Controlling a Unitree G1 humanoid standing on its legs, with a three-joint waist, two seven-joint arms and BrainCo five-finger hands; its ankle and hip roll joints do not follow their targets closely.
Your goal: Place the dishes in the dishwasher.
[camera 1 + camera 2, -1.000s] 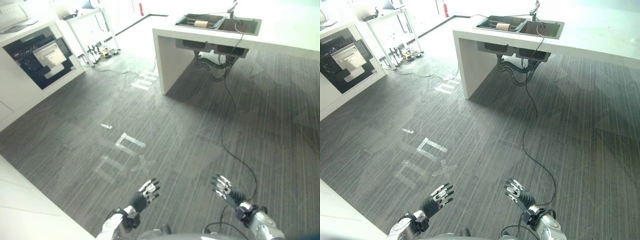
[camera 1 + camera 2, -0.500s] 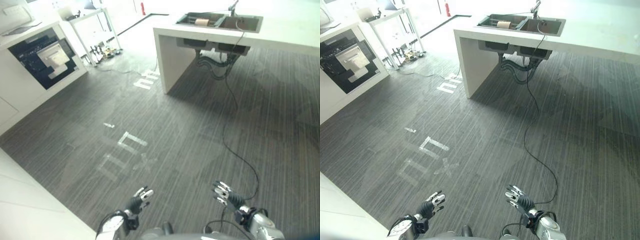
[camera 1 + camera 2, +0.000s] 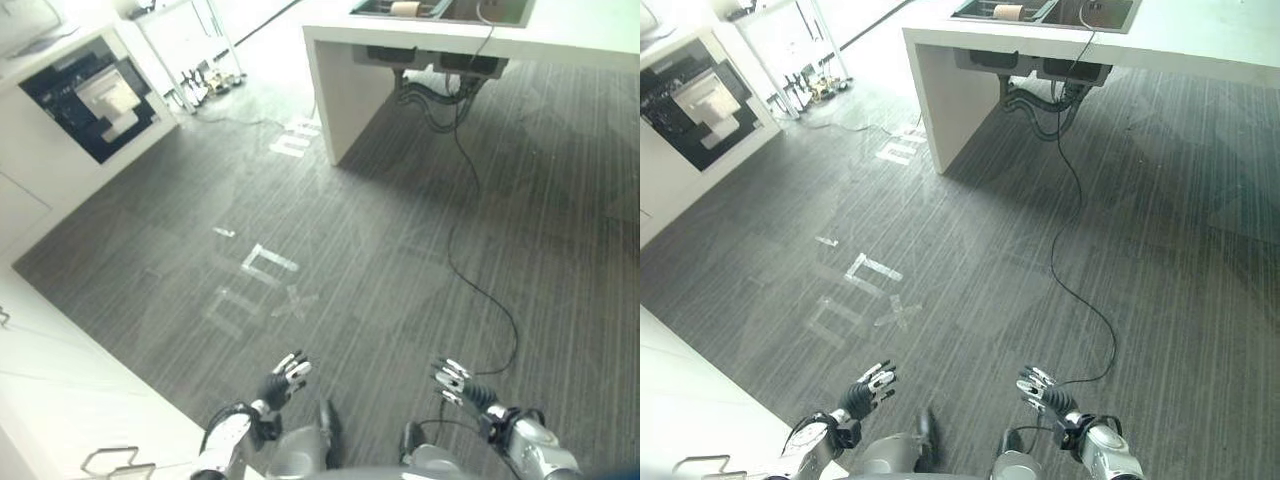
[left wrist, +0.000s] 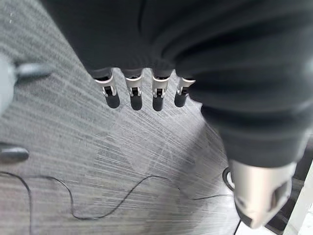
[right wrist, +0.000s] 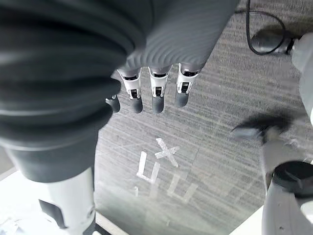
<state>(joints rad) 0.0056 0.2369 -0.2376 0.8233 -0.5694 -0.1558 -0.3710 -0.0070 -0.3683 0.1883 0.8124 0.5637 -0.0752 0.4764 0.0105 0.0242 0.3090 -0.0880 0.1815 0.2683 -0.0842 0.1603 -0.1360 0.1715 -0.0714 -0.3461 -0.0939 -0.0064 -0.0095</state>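
Observation:
Both hands hang low over the dark striped floor and hold nothing. My left hand [image 3: 283,378] is open, its fingers [image 4: 136,95] straight above the carpet. To its right, my right hand [image 3: 455,382] is open too, with its fingers [image 5: 157,95] spread. A tan cup-like item [image 3: 405,8] lies in the sink [image 3: 450,10] of the white island far ahead. A dark built-in appliance [image 3: 85,95] with a white panel on its front sits in the white cabinets at the far left. No dish is near either hand.
The white island's side panel [image 3: 335,95] stands ahead at centre. Pale tape marks [image 3: 255,285] lie on the floor between me and it. A white cabinet front with metal handles fills the lower left corner. A white table on thin legs [image 3: 190,40] stands at the far left.
The camera has tipped downward, so the island and the appliance sit higher in the picture and the metal handles of the white cabinet have come into view. Both hands stay low and open.

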